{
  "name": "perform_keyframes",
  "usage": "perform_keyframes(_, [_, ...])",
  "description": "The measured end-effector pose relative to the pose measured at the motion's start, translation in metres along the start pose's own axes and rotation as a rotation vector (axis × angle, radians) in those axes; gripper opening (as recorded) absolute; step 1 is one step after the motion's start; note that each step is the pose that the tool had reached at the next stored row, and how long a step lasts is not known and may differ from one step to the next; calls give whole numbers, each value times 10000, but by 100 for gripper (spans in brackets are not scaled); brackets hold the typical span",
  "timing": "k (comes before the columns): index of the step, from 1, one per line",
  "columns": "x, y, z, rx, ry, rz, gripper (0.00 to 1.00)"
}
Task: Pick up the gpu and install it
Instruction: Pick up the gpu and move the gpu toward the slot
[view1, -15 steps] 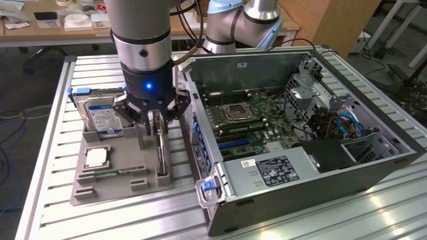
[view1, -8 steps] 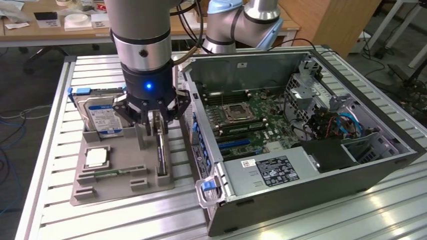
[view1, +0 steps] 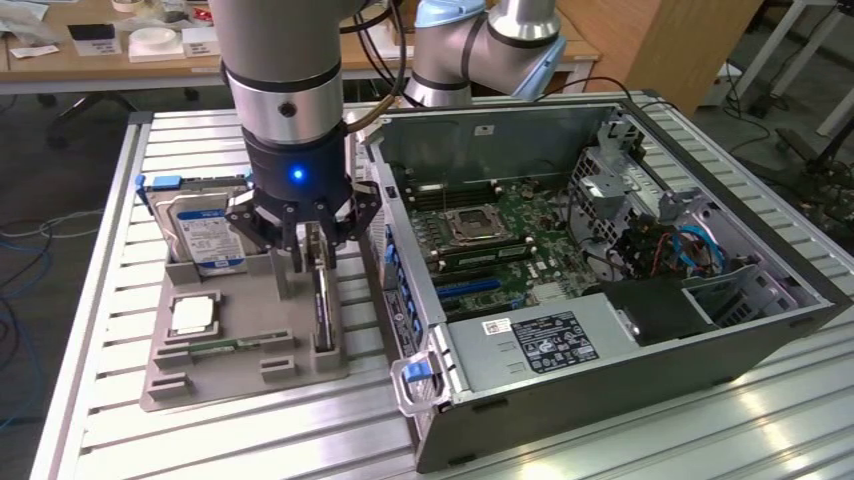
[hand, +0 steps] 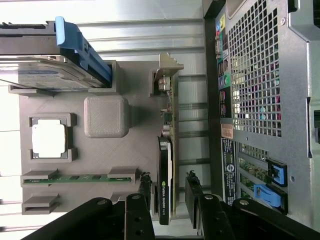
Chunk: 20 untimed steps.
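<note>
Gripper (hand: 168, 184): part open, one finger (hand: 145, 186) on each side of the card, nothing clamped.
Gpu (hand: 165, 170): on edge in a slot of the grey tray (hand: 140, 150), directly beneath the hand and between the fingers, at the black cooler end; silver bracket at the far end.
Long axis: along the tray's side, parallel to the wall of the computer case; in line with the gap between the fingers, so any closing falls on the card's broad faces.
Clearance: a plain gap on the case side of the card, a narrower one on the tray side.
Tray neighbours: memory stick (hand: 80, 177), processor chip (hand: 49, 140) and hard drive (hand: 45, 75), all well apart from the hand.
Computer case (view1: 601, 300): lid off, just beside the tray toward the exterior view's right, motherboard (view1: 507, 240) exposed.
Wrist view: supplies the straddle and the card's printed top edge.
Exterior view: supplies the arm upright over the tray and the open case interior.
</note>
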<state>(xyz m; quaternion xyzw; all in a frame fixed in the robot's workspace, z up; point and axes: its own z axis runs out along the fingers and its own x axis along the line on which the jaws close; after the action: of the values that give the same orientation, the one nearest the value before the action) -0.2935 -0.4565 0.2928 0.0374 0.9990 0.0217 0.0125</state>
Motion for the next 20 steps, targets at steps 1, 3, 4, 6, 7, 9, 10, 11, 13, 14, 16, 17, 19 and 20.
perform_keyframes(1, [0, 0, 7, -3, -2, 0, 42])
perform_keyframes(3, [1, -1, 21, 1, 0, 1, 42])
perform_keyframes(4, [1, -2, 27, 0, 1, 1, 42])
perform_keyframes(6, [1, -2, 37, 1, 1, 0, 42])
perform_keyframes(7, [1, -2, 40, 3, 2, 0, 42])
perform_keyframes(9, [2, -2, 42, 3, 3, 1, 42])
perform_keyframes(10, [1, -3, 43, 2, 1, 1, 42])
perform_keyframes(11, [1, -3, 44, 2, 1, 1, 42])
perform_keyframes(13, [1, -3, 52, -3, -2, 1, 42])
perform_keyframes(14, [1, -3, 60, -5, -2, 1, 42])
perform_keyframes(16, [2, -4, 75, -2, 1, 0, 42])
perform_keyframes(17, [2, -4, 86, -3, 0, 1, 42])
perform_keyframes(19, [2, -5, 103, -3, 1, 0, 42])
perform_keyframes(20, [3, -5, 110, -3, 1, 0, 42])
